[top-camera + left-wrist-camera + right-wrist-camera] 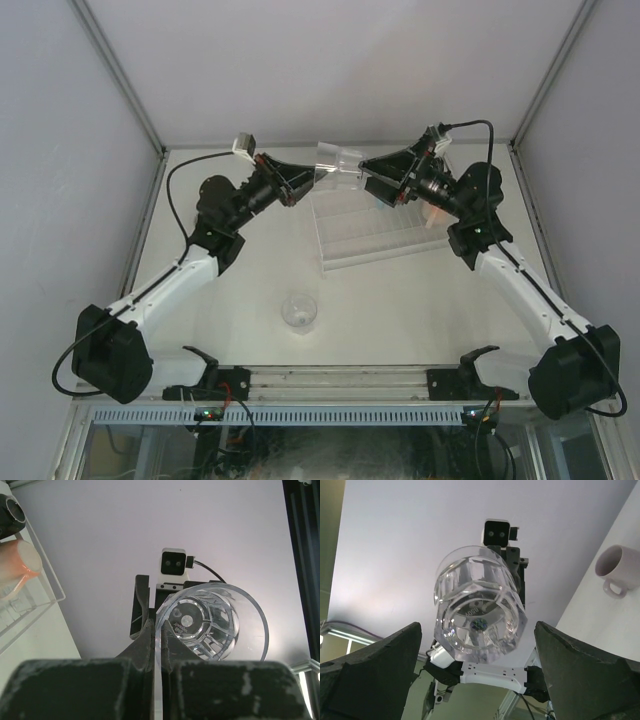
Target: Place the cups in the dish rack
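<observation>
My left gripper (312, 180) is shut on the rim of a clear glass tumbler (336, 166) and holds it on its side in the air above the far end of the clear dish rack (375, 235). In the left wrist view the fingers (147, 640) pinch the tumbler's wall (210, 622). My right gripper (365, 173) is open and faces the tumbler's base. In the right wrist view the tumbler (480, 612) sits between the spread fingers (395, 655), not touching them. A second glass tumbler (300, 310) stands on the table. A peach-pink mug (17, 565) lies in the rack (47, 600). A mauve mug (617, 567) stands on the table.
The two wrists meet close together over the rack's far left corner. The enclosure's back wall (330, 70) is just behind them. A metal rail (340, 380) runs along the near edge by the arm bases. A black mug is in view beside the peach-pink one.
</observation>
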Controlling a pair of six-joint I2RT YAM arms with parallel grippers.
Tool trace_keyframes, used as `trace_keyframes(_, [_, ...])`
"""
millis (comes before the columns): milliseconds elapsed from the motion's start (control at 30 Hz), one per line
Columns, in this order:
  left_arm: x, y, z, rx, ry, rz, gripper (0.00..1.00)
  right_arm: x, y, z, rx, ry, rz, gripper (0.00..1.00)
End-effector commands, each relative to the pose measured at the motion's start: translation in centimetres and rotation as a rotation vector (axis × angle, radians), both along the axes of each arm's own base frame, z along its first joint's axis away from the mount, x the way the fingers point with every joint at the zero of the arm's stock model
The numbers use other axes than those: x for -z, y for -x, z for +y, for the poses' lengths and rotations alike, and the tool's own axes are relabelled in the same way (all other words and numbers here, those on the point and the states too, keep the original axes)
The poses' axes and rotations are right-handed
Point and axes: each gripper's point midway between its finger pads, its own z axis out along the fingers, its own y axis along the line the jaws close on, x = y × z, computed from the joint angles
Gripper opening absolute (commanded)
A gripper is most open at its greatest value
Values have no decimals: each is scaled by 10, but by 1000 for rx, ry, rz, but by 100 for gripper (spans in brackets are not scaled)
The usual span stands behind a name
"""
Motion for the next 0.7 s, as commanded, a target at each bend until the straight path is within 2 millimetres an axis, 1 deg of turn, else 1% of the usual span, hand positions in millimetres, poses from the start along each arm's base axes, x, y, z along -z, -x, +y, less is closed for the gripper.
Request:
trace_keyframes(0, [-12,16,1,17,23,-60,0,-36,5,3,2,-52,-103,94])
trace_keyframes(67, [-9,15,2,12,19,-55,0,-38,4,4,0,-53,-107,93])
trace_keyframes(167, [-5,14,1,12,16,-44,0,-38,4,7,-10,-53,-104,89])
trace_keyframes(200, [-4,13,1,11,13,-42,0,-37,4,8,-14,-53,-101,86])
trace_keyframes(267, [-2,12,0,11,12,-38,0,-37,5,10,-23,-54,-101,77])
trace_keyframes(333, [-2,10,-1,12,12,-35,0,-35,5,11,-30,-50,-95,72])
trace_keyframes(367, [-2,10,-2,15,11,-36,0,-35,5,12,-33,-48,-95,69])
trace_keyframes(433, [-2,8,-4,24,9,-32,0,-32,5,12,-35,-41,-91,58])
trace_keyframes(500, [-5,6,-5,24,10,-36,2,-30,5,13,-36,-34,-88,41])
trace_keyframes(533, [-5,5,-5,21,5,-37,8,-29,4,12,-33,-30,-86,36])
trace_keyframes(600, [-4,4,-4,5,-15,-39,29,-29,4,8,-17,-19,-88,29])
trace_keyframes(667, [3,3,-3,-15,-58,-40,41,-25,0,0,13,5,-80,25])
